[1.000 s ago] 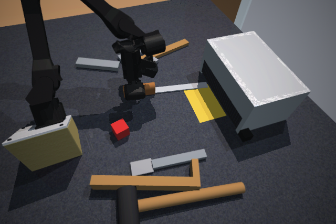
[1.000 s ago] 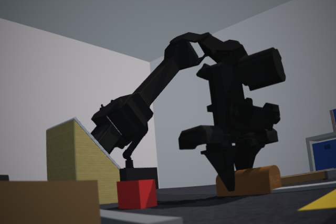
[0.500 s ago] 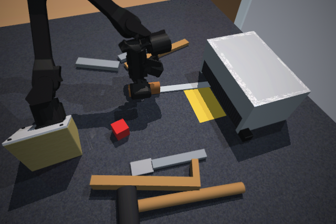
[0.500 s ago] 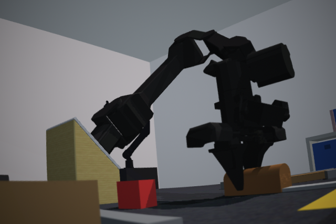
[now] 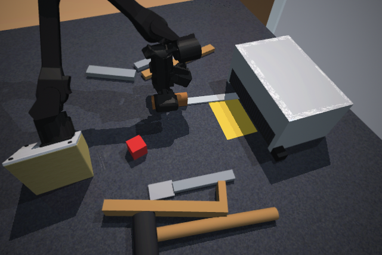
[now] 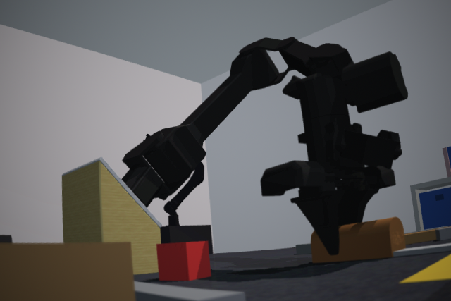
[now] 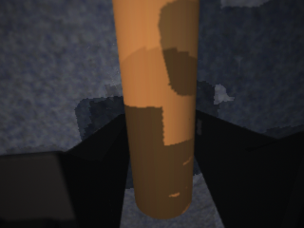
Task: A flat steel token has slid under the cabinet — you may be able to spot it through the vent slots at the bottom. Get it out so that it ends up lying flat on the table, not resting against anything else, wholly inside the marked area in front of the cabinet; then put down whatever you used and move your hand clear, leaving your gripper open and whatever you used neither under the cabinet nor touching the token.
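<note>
My gripper (image 5: 166, 105) (image 6: 344, 242) (image 7: 157, 120) is shut on the round wooden handle (image 5: 182, 99) (image 6: 368, 237) (image 7: 159, 76) of a flat-bladed tool, near the handle's rear end. The handle is low at the table. The tool's pale metal blade (image 5: 203, 99) (image 6: 422, 249) runs toward the grey cabinet (image 5: 296, 76) and meets the foot of its dark vented front; its tip cannot be made out. The blade passes along the far edge of the yellow marked area (image 5: 220, 114) (image 6: 433, 267). I cannot see the steel token in any view.
A red cube (image 5: 136, 146) (image 6: 172, 261) stands before the arm's base. Nearer the top camera lie a grey tool (image 5: 200, 181), an L-shaped wooden piece (image 5: 163, 207) and a hammer (image 5: 215, 224). Behind the gripper lie a grey bar (image 5: 111, 73) and a wooden stick (image 5: 208, 49).
</note>
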